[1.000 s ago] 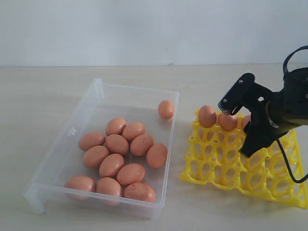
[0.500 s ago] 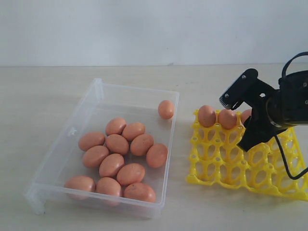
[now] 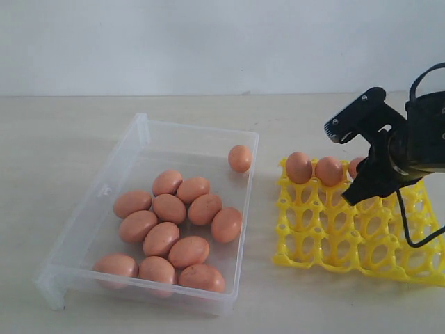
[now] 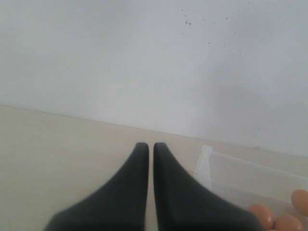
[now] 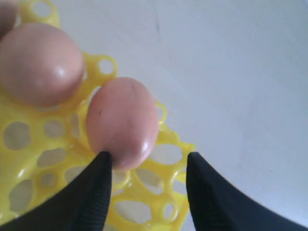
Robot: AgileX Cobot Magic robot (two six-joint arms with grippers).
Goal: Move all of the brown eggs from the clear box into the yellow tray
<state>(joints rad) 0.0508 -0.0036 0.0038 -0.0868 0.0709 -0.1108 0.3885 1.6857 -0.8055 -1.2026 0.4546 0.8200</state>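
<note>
Several brown eggs [image 3: 170, 229] lie bunched in the clear box [image 3: 132, 149], and one more egg [image 3: 240, 158] rests alone at its far right corner. Three eggs [image 3: 299, 167] fill cups along the far row of the yellow tray [image 3: 327, 236]; the third is partly hidden by the arm. My right gripper [image 3: 338, 165] hangs open just above that row, its fingers either side of the end egg [image 5: 122, 120] and gripping nothing. The left gripper [image 4: 150, 147] is shut and empty over the table beside a box corner [image 4: 207, 159]; it is outside the exterior view.
The box and tray sit side by side on a pale table, against a white wall behind. A black cable loops from the right arm over the tray's right side [image 3: 410, 240].
The right gripper has barely moved and is still at the tray's far row. The tray has slid slightly to the right. The left gripper has stayed shut.
</note>
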